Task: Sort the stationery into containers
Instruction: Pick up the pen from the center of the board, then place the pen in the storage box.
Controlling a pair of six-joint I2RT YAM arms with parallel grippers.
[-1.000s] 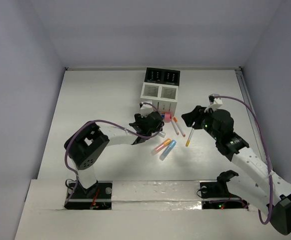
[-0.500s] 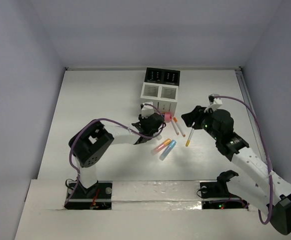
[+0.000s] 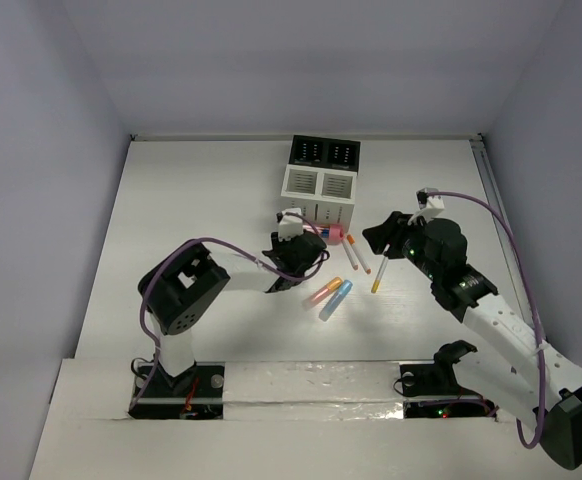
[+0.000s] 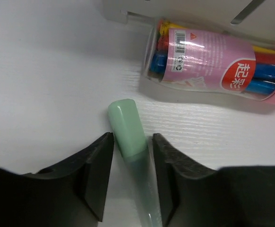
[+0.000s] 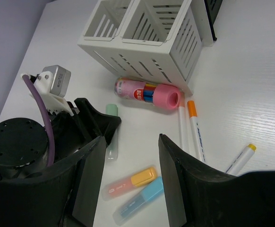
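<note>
The green marker [image 4: 127,124] is short and pale, with a smooth rounded cap. It lies flat on the table [image 4: 43,85], just in front of the white box [image 5: 142,35]. The left gripper [image 4: 133,138] has one finger on each side of it. The fingers are only a little apart, and a thin strip of table shows beside the marker, so they are not squeezing it yet. The right gripper [image 5: 132,139] is half open and holds nothing.

The back end of the green marker is cut off at the bottom of the left wrist view. From above, the left arm covers it. A white pen with a yellow tip [image 5: 241,158] is partly hidden by a right finger.

The pink tube [image 4: 208,61] lies on its side against the white box. It is see-through, with red, blue and yellow pens inside. The white box has thin slits in its walls, and a black box [image 3: 324,152] is joined behind it. An orange marker [image 5: 130,183] and a blue marker [image 5: 138,201] lie side by side. The table is white with fine lines like wood. The fingers are black and dull.
</note>
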